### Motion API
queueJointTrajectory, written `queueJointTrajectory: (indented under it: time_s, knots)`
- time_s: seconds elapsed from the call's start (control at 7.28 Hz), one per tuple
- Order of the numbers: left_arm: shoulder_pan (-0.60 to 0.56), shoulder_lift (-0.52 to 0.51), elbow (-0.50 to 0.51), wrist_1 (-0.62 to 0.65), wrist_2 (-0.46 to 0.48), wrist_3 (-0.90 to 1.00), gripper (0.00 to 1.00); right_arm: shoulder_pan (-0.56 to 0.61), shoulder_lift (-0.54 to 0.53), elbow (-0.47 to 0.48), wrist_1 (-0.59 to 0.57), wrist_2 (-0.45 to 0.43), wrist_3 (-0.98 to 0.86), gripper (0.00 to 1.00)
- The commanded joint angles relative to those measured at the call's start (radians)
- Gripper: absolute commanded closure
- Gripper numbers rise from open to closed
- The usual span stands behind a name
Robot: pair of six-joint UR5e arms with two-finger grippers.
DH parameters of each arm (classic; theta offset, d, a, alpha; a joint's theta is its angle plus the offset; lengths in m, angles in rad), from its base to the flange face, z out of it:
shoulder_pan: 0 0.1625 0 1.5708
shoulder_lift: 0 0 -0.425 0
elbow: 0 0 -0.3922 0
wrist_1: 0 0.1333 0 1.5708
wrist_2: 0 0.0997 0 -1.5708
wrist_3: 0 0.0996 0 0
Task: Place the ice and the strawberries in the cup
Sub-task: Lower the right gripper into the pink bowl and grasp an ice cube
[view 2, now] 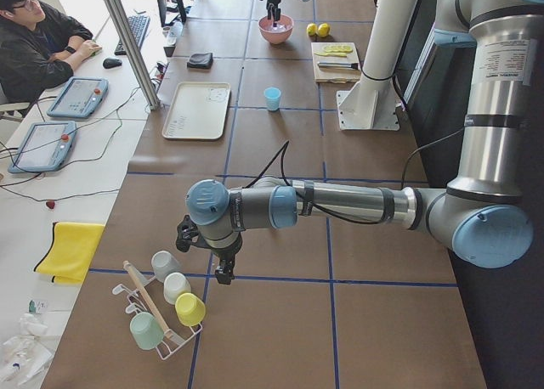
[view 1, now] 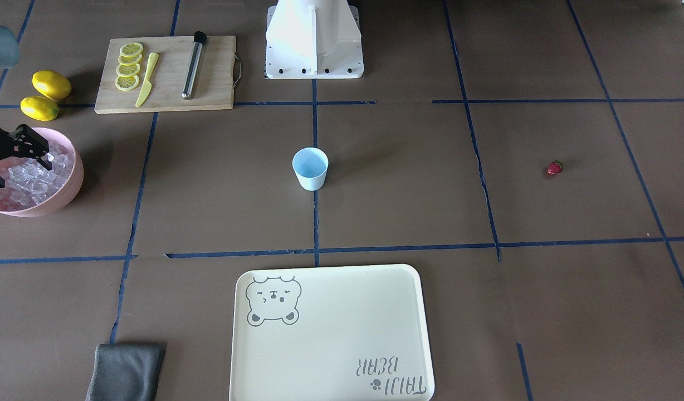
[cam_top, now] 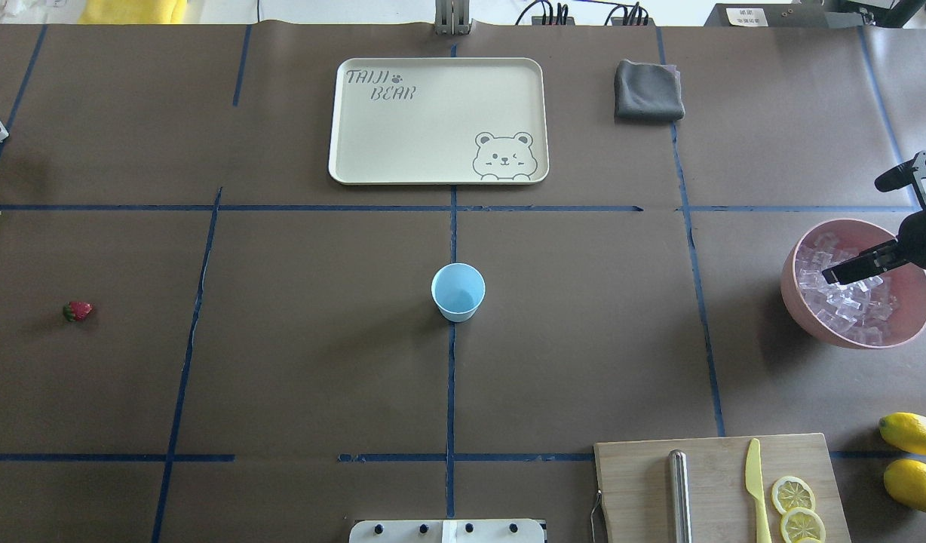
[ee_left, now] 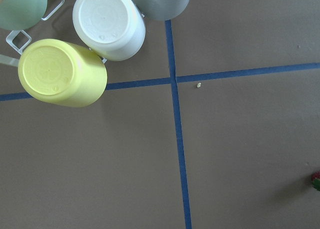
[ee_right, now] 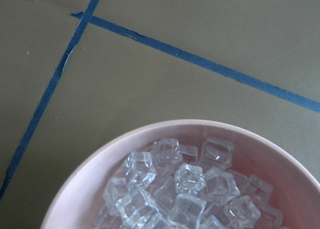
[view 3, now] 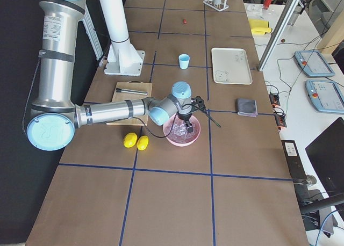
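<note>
The light blue cup (cam_top: 458, 291) stands upright and empty at the table's centre (view 1: 310, 167). A pile of clear ice (cam_top: 847, 302) fills the pink bowl (cam_top: 806, 317) at the robot's right. My right gripper (cam_top: 855, 230) hangs open over that bowl (view 1: 63, 197). One finger reaches over the cubes (view 1: 33, 178) and the other is held beyond the rim. The right wrist view looks down on the ice (ee_right: 185, 189). The strawberry (cam_top: 78, 310) lies alone far to the robot's left (view 1: 554, 167). My left gripper (view 2: 208, 253) hovers near a cup rack; it is wide open.
A cutting board (cam_top: 719, 483) carries lemon slices, a yellow knife and a metal rod. Two lemons (cam_top: 914, 452) lie beside it. A cream tray (cam_top: 433, 121) and grey cloth (cam_top: 648, 90) sit at the far side. Upturned cups (ee_left: 62, 71) stand on a rack. A person sits at a side desk.
</note>
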Motion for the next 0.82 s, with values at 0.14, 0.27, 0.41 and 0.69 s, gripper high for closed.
queueJointTrajectory:
  time_s: [0.14, 0.27, 0.41, 0.69]
  knots:
    - [0.000, 0.000, 0.002, 0.000, 0.000, 0.000, 0.00, -0.009, -0.001, 0.000, -0.001, 0.005, -0.008, 0.71]
    - [0.000, 0.000, 0.004, 0.000, 0.000, 0.000, 0.00, -0.008, -0.001, 0.003, -0.001, 0.011, -0.008, 0.99]
    - [0.000, 0.000, 0.004, 0.000, 0.000, 0.000, 0.00, -0.008, -0.003, 0.003, -0.001, 0.011, -0.008, 1.00]
    - [0.000, 0.000, 0.001, 0.000, 0.000, 0.000, 0.00, -0.008, -0.003, 0.006, -0.001, 0.011, -0.008, 1.00]
